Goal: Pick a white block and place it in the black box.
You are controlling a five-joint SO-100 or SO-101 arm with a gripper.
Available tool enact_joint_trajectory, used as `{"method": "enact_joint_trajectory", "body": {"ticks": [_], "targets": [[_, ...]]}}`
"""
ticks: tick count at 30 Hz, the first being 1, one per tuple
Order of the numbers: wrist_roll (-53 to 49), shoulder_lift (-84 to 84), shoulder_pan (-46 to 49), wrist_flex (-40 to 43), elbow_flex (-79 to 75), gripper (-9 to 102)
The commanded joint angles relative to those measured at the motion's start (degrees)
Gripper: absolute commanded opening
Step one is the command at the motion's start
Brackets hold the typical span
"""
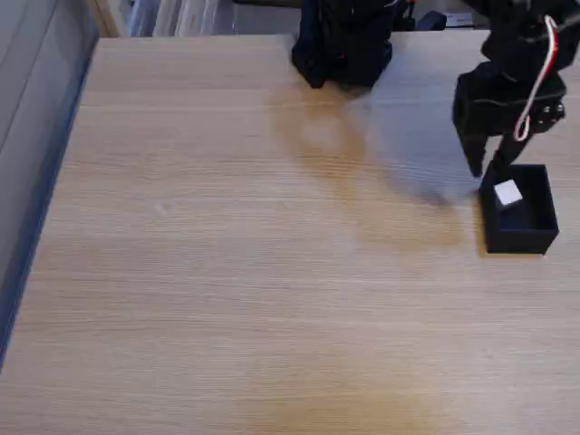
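Observation:
The black box stands on the wooden table near the right edge of the fixed view. The white block lies inside it, close to the box's back left corner. My gripper hangs just above and behind that corner, pointing down. Its two dark fingers are close together, so it is nearly closed. The block sits just below the right fingertip and is not between the fingers. A red and white cable runs down the arm above the box.
The arm's black base stands at the back middle of the table. The table's left edge borders a grey wall or floor strip. Wide bare wood lies to the left and front of the box.

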Motion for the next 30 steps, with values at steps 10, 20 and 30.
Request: {"method": "enact_joint_trajectory", "body": {"ticks": [10, 20, 30], "targets": [[-23.03, 47.37, 16.79, -10.99, 55.02, 0], [-26.63, 82.09, 24.17, -10.37, 87.36, 0], [-24.26, 99.05, 26.1, -8.61, 96.24, 0]]}}
